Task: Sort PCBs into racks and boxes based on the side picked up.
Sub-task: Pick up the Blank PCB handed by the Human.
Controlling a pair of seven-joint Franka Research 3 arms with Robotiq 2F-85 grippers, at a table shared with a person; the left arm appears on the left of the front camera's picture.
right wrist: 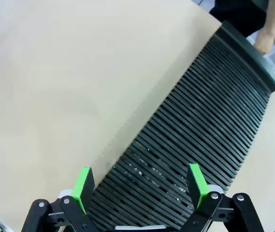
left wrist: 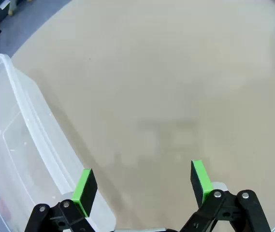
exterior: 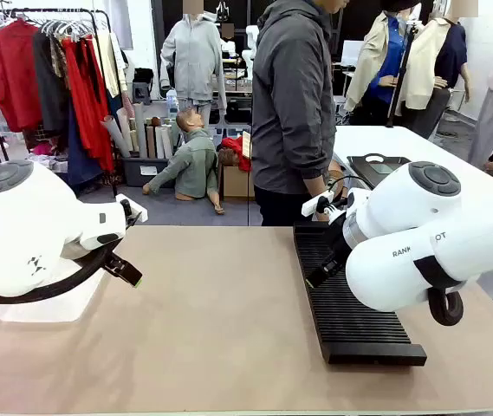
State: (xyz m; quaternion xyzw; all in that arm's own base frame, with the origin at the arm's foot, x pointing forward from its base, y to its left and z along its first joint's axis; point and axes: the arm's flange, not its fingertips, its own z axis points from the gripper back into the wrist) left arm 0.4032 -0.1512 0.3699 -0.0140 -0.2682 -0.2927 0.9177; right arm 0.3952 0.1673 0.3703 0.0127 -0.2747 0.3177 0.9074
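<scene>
Ribbed black rack under right hand, smooth clear tub beside left hand, both spread wide, empty.

Looks like a robotics lab set up inside a garment studio: a white left arm and right arm sit at a tan table with a black slotted rack near its right edge. Past the far edge there's a clothes rail stuffed with jackets, rolls of material and another white table.
</scene>
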